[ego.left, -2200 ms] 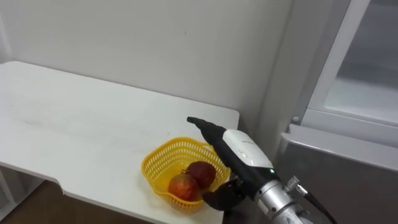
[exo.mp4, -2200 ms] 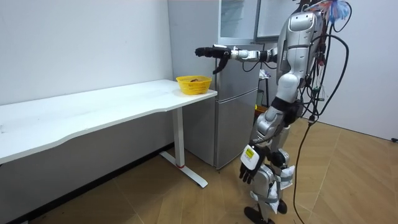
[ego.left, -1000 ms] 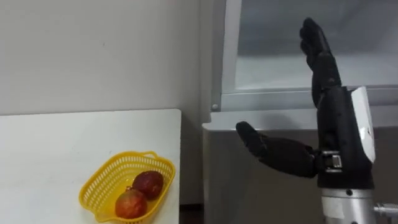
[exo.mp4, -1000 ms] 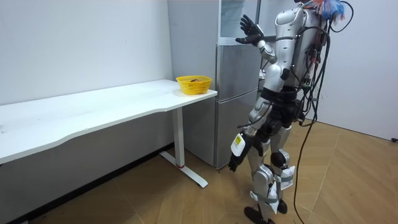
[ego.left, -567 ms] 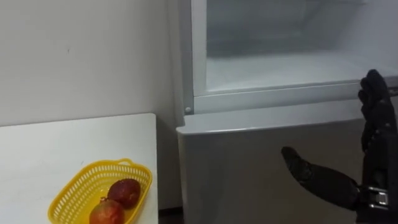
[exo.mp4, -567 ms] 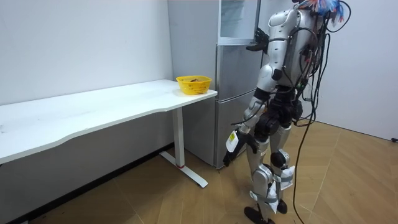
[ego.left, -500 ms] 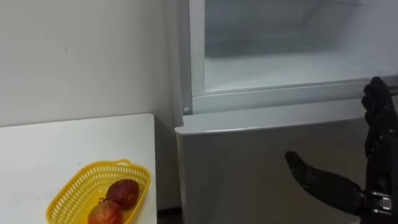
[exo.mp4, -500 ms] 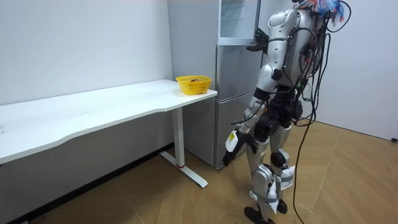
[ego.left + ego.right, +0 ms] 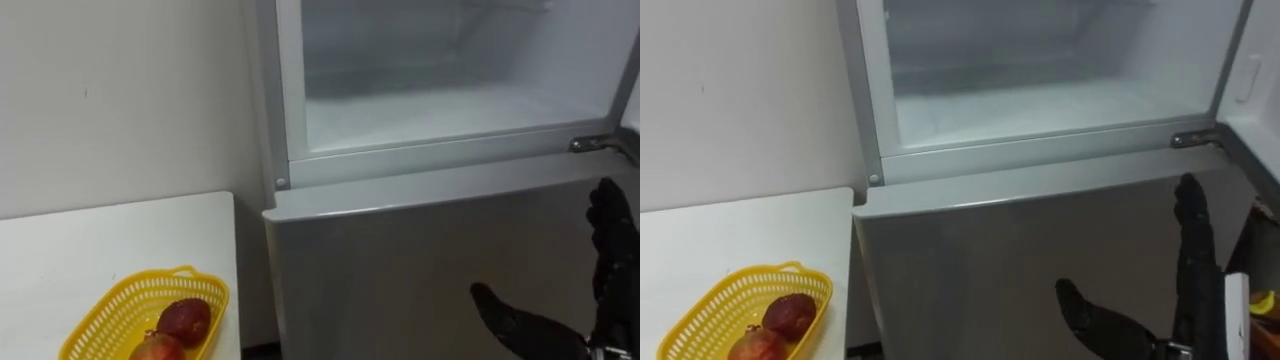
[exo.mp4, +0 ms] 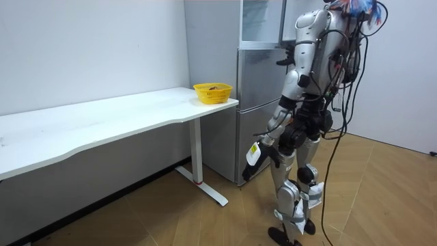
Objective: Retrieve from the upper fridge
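The fridge's upper compartment (image 9: 450,110) stands open, and its white shelf looks bare. My right hand (image 9: 607,245) is open at the lower right, in front of the grey lower door (image 9: 400,260), fingers straight up and thumb spread, holding nothing. It appears again as the right hand (image 9: 1193,260). A yellow basket (image 9: 105,315) with two reddish fruits (image 9: 183,318) sits on the white table's corner (image 9: 120,240), left of the fridge. In the room view I stand facing the fridge (image 10: 258,102), right arm raised, left hand (image 10: 252,164) hanging open by my thigh.
The open upper fridge door (image 9: 1252,70) stands at the right edge, its hinge (image 9: 1195,138) just above my fingers. A white wall is behind the table. In the room view the long white table (image 10: 102,123) runs to the room view's left, over wooden floor.
I have turned from the table and basket toward the fridge. My right hand has dropped from in front of the upper compartment to the lower right. The view has panned right, sliding the basket left.
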Tool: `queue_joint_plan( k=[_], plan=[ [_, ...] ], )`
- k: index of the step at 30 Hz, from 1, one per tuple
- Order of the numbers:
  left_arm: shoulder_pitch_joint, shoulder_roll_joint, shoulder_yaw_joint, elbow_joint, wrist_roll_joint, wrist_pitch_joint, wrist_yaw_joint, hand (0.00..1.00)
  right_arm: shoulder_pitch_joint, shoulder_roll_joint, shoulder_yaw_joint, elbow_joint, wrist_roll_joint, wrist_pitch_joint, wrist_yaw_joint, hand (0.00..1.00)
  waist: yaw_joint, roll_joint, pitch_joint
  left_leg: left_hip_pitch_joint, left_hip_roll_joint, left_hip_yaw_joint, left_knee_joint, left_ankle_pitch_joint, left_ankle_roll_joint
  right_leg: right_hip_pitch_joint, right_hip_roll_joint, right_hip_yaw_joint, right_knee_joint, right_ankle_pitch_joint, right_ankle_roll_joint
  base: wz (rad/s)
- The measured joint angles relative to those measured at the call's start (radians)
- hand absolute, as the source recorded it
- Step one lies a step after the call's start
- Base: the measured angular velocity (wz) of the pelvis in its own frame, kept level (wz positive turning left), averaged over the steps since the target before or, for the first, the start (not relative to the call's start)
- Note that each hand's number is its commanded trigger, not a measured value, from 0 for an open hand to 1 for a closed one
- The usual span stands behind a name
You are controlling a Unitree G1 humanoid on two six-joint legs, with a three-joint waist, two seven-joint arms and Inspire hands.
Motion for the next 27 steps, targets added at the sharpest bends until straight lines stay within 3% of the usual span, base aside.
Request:
queue_joint_plan(
  k=[6, 15, 21, 23, 27],
  plan=[
    [0.005, -0.001, 0.001, -0.006, -0.001, 0.0, -0.001, 0.0, 0.067, 0.003, 0.0, 0.018, 0.045, 0.002, -0.029, 0.0, -0.001, -0.008, 0.0014, -0.003, 0.002, 0.017, -0.009, 0.0, 0.0, -0.016, 0.004, 0.019, 0.001, -0.001, 0.0, -0.09],
    [0.002, -0.002, 0.001, -0.021, -0.023, 0.013, -0.001, 0.0, 0.106, 0.009, 0.005, 0.253, 0.14, 0.027, 0.015, 0.0, -0.005, -0.015, -0.0024, -0.002, 0.002, 0.028, -0.02, 0.0, 0.0, -0.016, 0.003, 0.022, 0.0, 0.002, 0.002, -0.02],
    [0.02, -0.004, 0.032, -0.067, -0.041, 0.015, 0.016, 0.0, 0.147, 0.011, 0.011, 0.502, 0.178, 0.06, 0.087, 0.0, -0.005, -0.009, -0.0056, 0.003, 0.002, 0.026, -0.02, 0.0, 0.0, -0.01, 0.002, 0.021, -0.003, 0.002, 0.002, 0.0],
    [0.02, -0.004, 0.059, -0.087, -0.055, 0.015, 0.018, 0.0, 0.134, 0.014, 0.011, 0.655, 0.163, 0.07, 0.104, 0.0, -0.004, -0.022, -0.0001, 0.006, 0.002, 0.026, -0.02, 0.0, 0.0, -0.002, 0.002, 0.018, -0.015, 0.002, 0.002, 0.06],
    [0.03, -0.005, 0.057, -0.084, -0.088, 0.013, 0.018, 0.0, 0.111, 0.015, 0.013, 0.866, 0.156, 0.109, 0.12, 0.0, 0.001, -0.027, 0.001, 0.017, 0.003, 0.026, -0.024, 0.0, 0.0, 0.002, 0.001, 0.026, -0.015, -0.003, 0.004, -0.03]
  ],
)
